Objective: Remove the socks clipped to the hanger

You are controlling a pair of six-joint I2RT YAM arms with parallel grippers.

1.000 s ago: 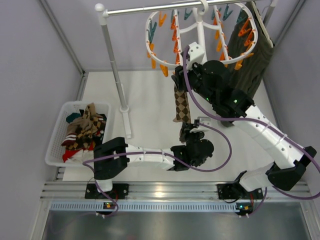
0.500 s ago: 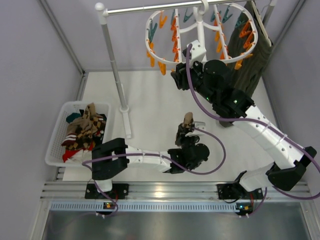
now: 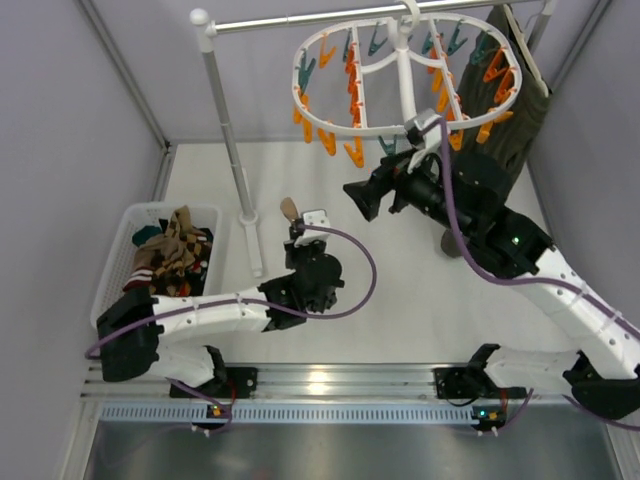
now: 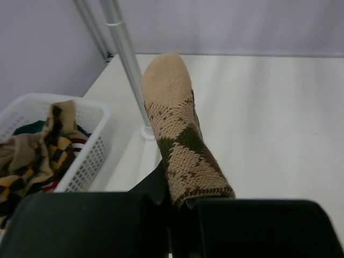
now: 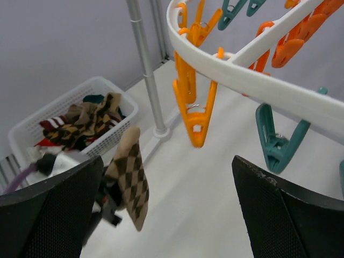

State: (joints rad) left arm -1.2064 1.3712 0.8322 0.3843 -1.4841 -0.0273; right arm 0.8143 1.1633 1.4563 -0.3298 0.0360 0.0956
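Shifted left since 0.5 s ago: left pincer (image 3: 300, 222) w/ its sock, from mid-worktop to near the rail post. Right pincer (image 3: 360, 200) has drawn back off the hanger and is now below its rim.

Surface/room: matt white worktop (image 3: 400, 320); plain grey walls on 3 sides.

- 1 × tan knit sock w/ brown argyle diamonds (image 4: 180, 145): soft, upright, toe up, middle clenched between the left pincer's black fingers. Off the hanger, near the basket.
- 1 × white plastic oval drying hanger (image 3: 403, 80) w/ cross bars, hooked on the rail. Orange + teal plastic clips dangle from it; qty not countable w/ certainty.
- 1 × white perforated plastic basket (image 3: 112, 280) at worktop's left edge. Holds a heap of soft patterned socks (image 3: 170, 255), brown/tan/dark, some red-white striping; no. cannot tell.
- 1 × white metal rail stand (image 3: 232, 150): round tube, upright.
- 1 × dark olive garment (image 3: 510, 110), hanging at rail's right end.
- Right pincer: released, black fingers wide apart.
- 2 × arms, white w/ black joints, purple cables.
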